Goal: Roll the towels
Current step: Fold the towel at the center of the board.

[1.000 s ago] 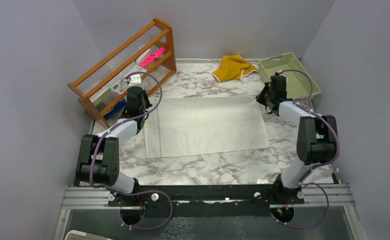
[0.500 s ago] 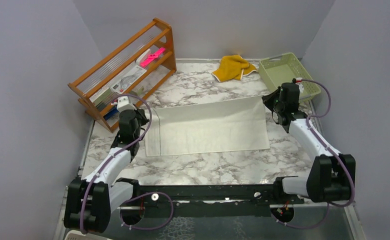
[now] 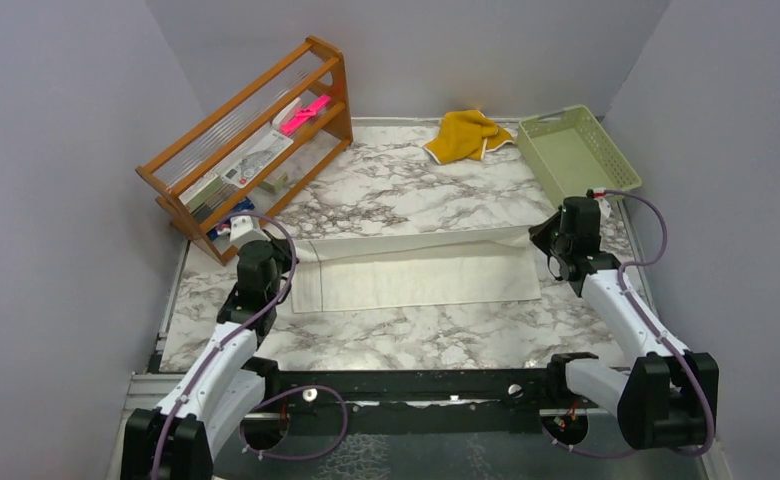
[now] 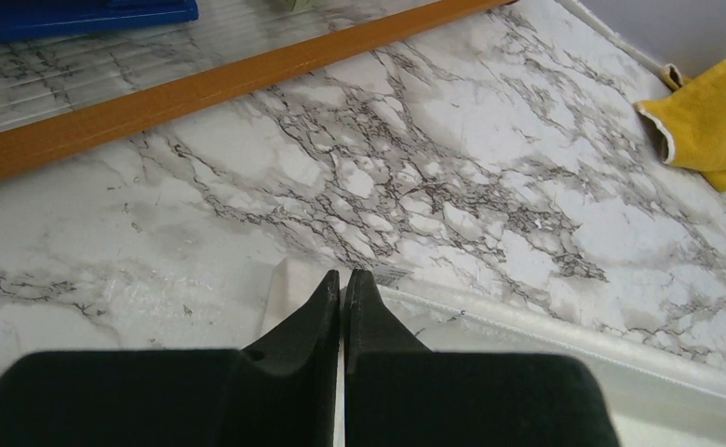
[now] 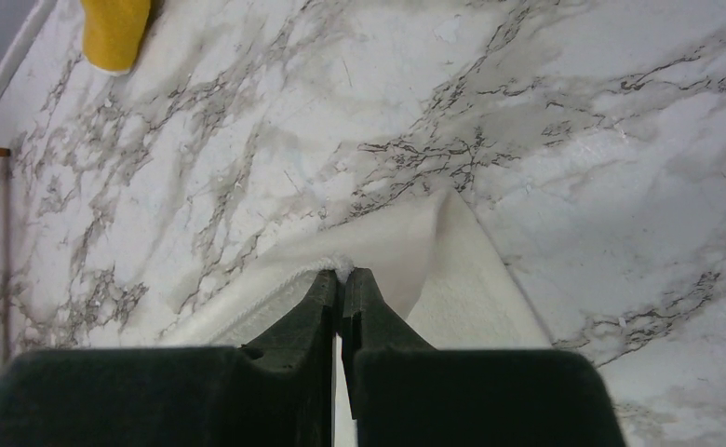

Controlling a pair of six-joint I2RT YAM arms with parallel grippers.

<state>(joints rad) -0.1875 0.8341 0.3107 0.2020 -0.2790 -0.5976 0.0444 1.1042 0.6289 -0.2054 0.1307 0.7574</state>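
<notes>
Since a sec ago both my arms have pulled back toward the near edge, dragging the far edge of the cream towel (image 3: pixel 416 272) w/ them. The cloth showed as a wide flat sheet then; now it reads as a narrow strip, far hem doubled over toward the near hem.

L claw (image 4: pixel 342 284): jaws pressed together, tips right on the towel's left far corner. Looks like a pinch on the hem, tho my own fingers hide the contact itself. R claw (image 5: pixel 342 277): jaws also together, and a peak of white cloth is clearly nipped between the tips, lifted off the table (image 3: pixel 416 345).

Yellow towel (image 3: pixel 466 135) sits crumpled at the far side, just beside the green basket (image 3: pixel 576 150), well apart from both claws. Not started, I'd say. Wooden rack (image 3: pixel 256 120) is far left, near my L arm.

What could go wrong, imo:
- Both pinches are only on corner tips, so a tug could pop one free and that side would flop back.
- The hem betw. the claws sags in the middle; if I lower it slack, it'll wrinkle under the fold.
- If one arm travels further than the other, the fold lands skewed and the roll would likely come out cone-shaped.
- Letting go before the hems line up would leave an uneven strip to roll.
</notes>
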